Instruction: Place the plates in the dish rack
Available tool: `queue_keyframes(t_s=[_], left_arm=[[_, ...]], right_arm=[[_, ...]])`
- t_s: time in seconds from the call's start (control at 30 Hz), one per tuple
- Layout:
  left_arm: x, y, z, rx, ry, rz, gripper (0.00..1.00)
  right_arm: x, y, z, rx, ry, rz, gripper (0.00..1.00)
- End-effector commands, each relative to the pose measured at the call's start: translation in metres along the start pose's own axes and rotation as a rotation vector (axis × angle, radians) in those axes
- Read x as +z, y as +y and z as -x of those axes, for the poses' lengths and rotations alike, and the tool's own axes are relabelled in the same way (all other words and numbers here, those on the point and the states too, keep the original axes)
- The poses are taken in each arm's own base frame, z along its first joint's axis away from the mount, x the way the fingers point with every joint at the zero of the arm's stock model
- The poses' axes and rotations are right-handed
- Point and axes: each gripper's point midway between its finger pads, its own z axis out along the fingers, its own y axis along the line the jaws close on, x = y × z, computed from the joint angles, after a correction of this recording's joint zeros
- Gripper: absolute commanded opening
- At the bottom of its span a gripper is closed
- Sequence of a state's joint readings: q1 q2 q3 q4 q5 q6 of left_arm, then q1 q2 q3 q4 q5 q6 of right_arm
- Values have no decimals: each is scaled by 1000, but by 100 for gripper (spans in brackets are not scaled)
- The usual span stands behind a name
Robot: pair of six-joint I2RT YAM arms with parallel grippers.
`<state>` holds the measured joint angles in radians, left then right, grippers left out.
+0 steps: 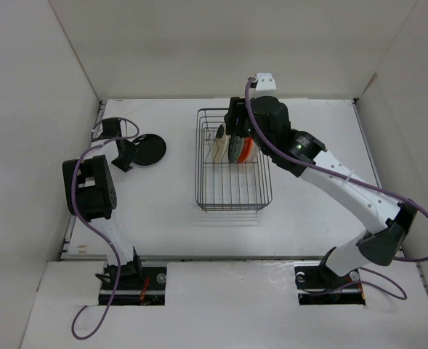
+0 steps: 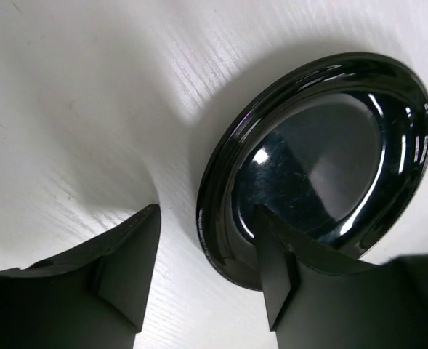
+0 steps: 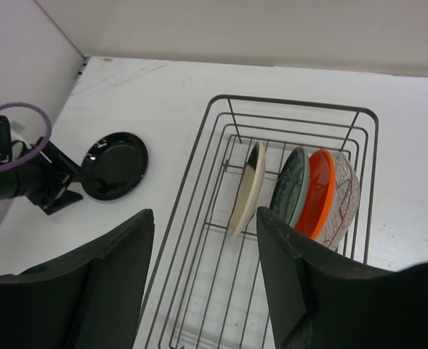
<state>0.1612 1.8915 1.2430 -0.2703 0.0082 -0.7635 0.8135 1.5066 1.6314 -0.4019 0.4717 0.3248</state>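
Observation:
The black plate (image 1: pixel 148 150) lies flat on the table left of the dish rack (image 1: pixel 206 190). My left gripper (image 1: pixel 128 155) is open at the plate's near rim. In the left wrist view its jaws (image 2: pixel 206 269) straddle the rim of the black plate (image 2: pixel 322 153), with one finger over the plate and one over the table. The cream plate (image 3: pixel 246 187), teal plate (image 3: pixel 292 187) and orange plate (image 3: pixel 317 193) stand upright in the rack (image 3: pixel 199 156). My right gripper (image 3: pixel 203 269) is open and empty, above the rack's far end (image 1: pixel 235 125).
A white plate with a leaf pattern (image 3: pixel 346 195) stands behind the orange one in the rack. White walls close in the table on the left, back and right. The near half of the rack holds no plates.

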Motion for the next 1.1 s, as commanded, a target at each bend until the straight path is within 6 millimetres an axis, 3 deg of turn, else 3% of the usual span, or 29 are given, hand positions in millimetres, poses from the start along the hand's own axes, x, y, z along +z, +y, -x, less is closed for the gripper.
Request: queue_keyframes(t_s=[0.0, 0.07, 0.17, 0.23, 0.27, 0.3, 0.43, 0.53, 0.63, 0.67, 0.77, 0.8, 0.87, 0.9, 0.97, 1.03, 1.07], left_arm=[[3, -3, -2, -14, 17, 0, 47], [6, -4, -1, -14, 19, 2, 41], [13, 0, -6, -22, 43, 29, 21], [16, 1, -6, -22, 52, 40, 16], [19, 0, -5, -22, 53, 41, 5], [19, 0, -5, -22, 53, 41, 0], [21, -1, -10, -22, 75, 33, 0], [7, -11, 2, -14, 30, -2, 0], [-30, -34, 21, 39, -54, -99, 0], [-54, -49, 36, 54, -116, -164, 0], [-95, -69, 49, 132, -197, -260, 0], [-123, -78, 60, 145, -257, -315, 0], [-149, -92, 57, 204, -294, -380, 0], [-179, -113, 55, 237, -323, -491, 0], [-202, -126, 43, 289, -335, -579, 0], [-228, -136, 36, 326, -356, -682, 0], [-237, -142, 29, 345, -351, -730, 0]], right_arm=[[-10, 11, 21, 26, -66, 59, 64], [-11, 13, 20, 25, -62, 71, 64], [-17, 14, 26, 44, -78, 87, 64], [-20, 12, 25, 44, -78, 87, 64], [-23, 12, 29, 51, -91, 91, 64], [-27, 11, 31, 66, -101, 96, 64], [-25, 11, 29, 66, -102, 96, 64], [-27, 23, 31, 31, -103, 168, 64], [-35, 39, 40, 33, -125, 261, 64], [-36, 42, 39, 21, -121, 280, 65], [-39, 46, 52, 29, -140, 328, 65], [-39, 45, 52, 27, -135, 345, 65], [-38, 47, 64, 28, -172, 384, 65], [-40, 53, 61, 20, -162, 446, 65], [-39, 47, 80, 23, -214, 497, 65], [-30, 44, 81, 5, -211, 571, 65], [-32, 47, 94, -2, -248, 613, 65]])
